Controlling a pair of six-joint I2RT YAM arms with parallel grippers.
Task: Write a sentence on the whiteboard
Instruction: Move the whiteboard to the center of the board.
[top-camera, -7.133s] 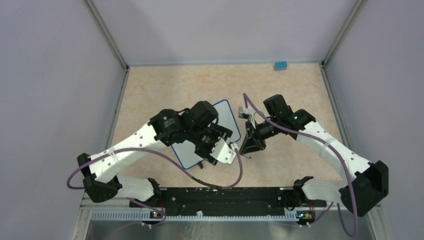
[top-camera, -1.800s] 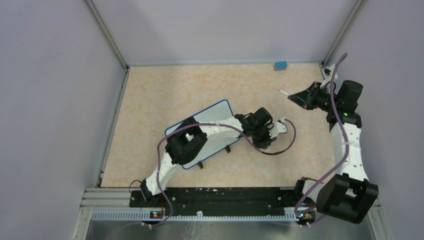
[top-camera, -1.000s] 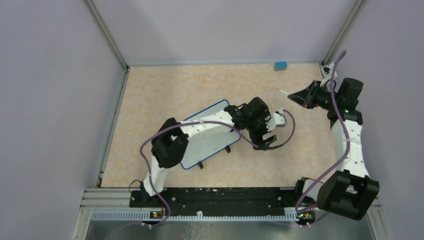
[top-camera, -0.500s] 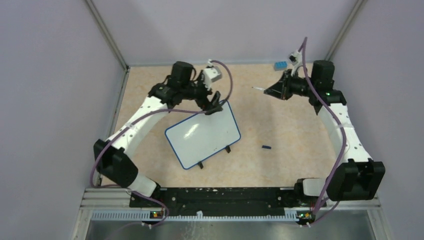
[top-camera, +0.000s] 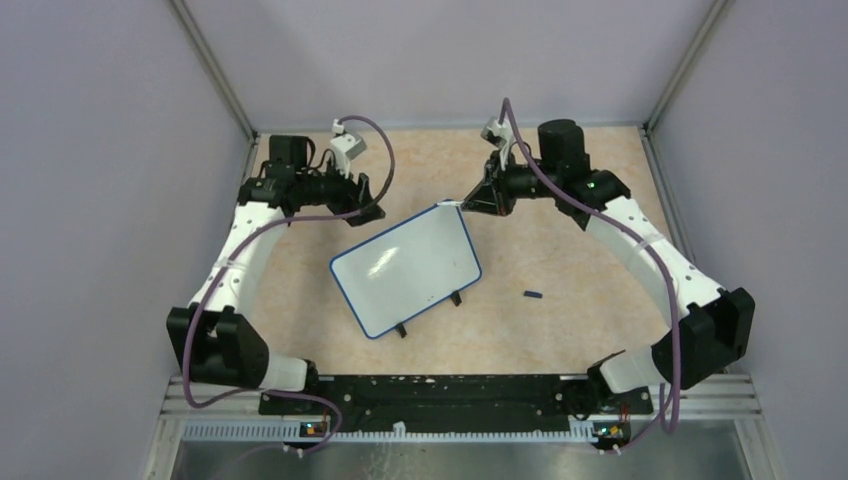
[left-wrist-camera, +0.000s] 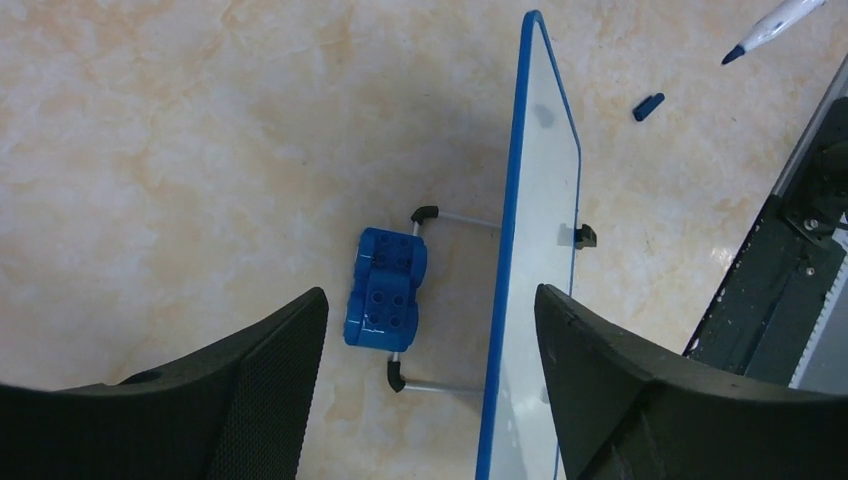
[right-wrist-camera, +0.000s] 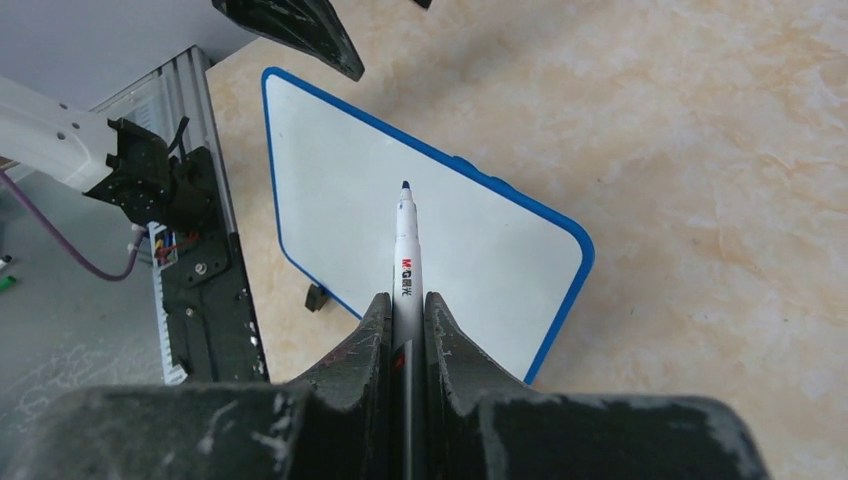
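Off the whiteboard's (top-camera: 405, 270) far left corner, the left gripper (left-wrist-camera: 430, 330) hangs with its jaws spread wide and nothing between them. The whiteboard sits mid-table, its face blank, the sentence not yet begun. It leans on thin wire legs with a blue block (left-wrist-camera: 385, 290) just behind it. It looks light, thin and stiff with a glossy, slippery face, so pen pressure would likely make it skid or rock. The best hold is probably a pinch across the blue rim on its far left edge, leaving the writing face clear. At the whiteboard's far right corner, the right gripper (right-wrist-camera: 407, 305) is clamped on the marker (right-wrist-camera: 404, 240), a slim, smooth barrel that could twist in the jaws. Its tip points over the whiteboard's face, seemingly short of contact. The marker's cap (top-camera: 533, 294) lies right of the whiteboard, well apart.
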